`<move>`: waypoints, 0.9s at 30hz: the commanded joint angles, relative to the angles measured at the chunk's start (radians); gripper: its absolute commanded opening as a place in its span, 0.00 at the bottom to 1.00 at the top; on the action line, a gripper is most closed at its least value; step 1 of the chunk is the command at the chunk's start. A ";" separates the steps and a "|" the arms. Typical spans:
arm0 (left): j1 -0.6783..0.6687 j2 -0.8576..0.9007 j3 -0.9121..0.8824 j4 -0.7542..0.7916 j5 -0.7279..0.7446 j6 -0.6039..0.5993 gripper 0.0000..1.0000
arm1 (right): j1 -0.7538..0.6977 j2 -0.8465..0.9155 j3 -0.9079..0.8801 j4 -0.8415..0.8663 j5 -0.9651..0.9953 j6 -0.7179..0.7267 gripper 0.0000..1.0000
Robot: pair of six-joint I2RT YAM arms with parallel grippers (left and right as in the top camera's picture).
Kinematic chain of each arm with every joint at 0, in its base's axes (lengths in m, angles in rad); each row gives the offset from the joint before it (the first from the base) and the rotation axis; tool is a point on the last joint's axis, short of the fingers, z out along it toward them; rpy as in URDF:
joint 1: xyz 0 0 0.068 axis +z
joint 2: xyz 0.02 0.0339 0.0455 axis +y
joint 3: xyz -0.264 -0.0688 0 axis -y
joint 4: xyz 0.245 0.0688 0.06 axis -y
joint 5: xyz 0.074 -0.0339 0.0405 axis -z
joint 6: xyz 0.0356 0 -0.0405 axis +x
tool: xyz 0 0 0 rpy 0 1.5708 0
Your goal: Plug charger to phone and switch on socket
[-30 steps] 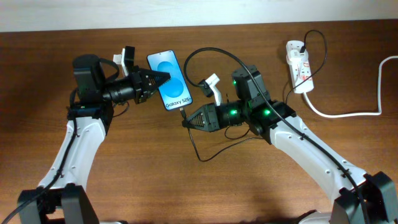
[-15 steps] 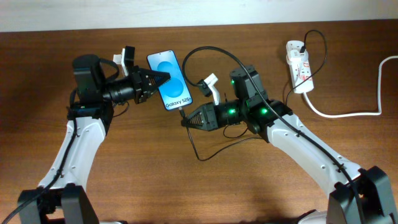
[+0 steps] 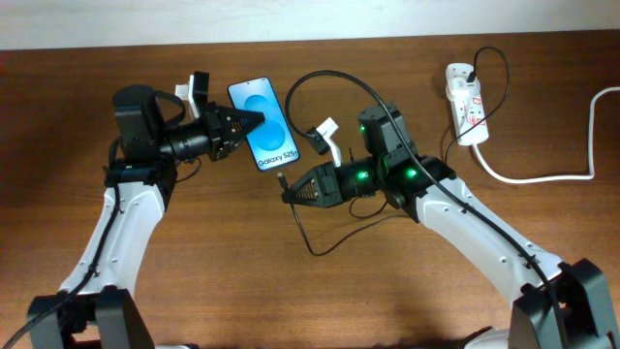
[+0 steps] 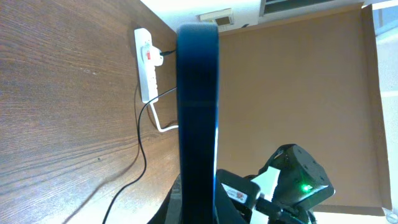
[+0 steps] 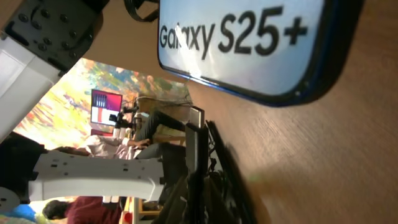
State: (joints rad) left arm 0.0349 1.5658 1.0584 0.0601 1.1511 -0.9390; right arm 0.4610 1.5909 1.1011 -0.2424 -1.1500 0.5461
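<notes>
The phone (image 3: 267,124), blue screen up with "Galaxy S25" text, is held at its left edge by my left gripper (image 3: 250,123), lifted and tilted. In the left wrist view the phone (image 4: 198,106) is a dark edge-on bar between the fingers. My right gripper (image 3: 288,194) is shut on the charger's connector (image 3: 282,180), just below the phone's bottom edge. In the right wrist view the connector tip (image 5: 196,121) points at the phone (image 5: 249,43) with a small gap. The black cable (image 3: 308,242) loops back to the white socket (image 3: 467,105).
The socket's thick white cord (image 3: 542,174) runs right along the table to the edge. The socket also shows in the left wrist view (image 4: 145,62) with the black cable trailing from it. A brown wooden table (image 3: 194,281) lies under both arms.
My right gripper with the connector has shifted slightly down and left, a little away from the phone's bottom edge. The left gripper and phone have stayed still.
</notes>
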 commanded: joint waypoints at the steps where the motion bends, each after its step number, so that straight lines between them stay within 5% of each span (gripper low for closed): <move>1: 0.000 -0.005 0.018 0.006 0.008 0.013 0.00 | 0.005 0.003 -0.002 -0.003 -0.015 -0.015 0.04; 27: 0.000 -0.005 0.018 0.006 0.012 0.013 0.00 | 0.003 0.003 -0.002 0.037 0.040 -0.005 0.04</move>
State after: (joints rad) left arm 0.0349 1.5658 1.0584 0.0605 1.1511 -0.9390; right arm 0.4610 1.5909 1.1011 -0.2081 -1.1225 0.5465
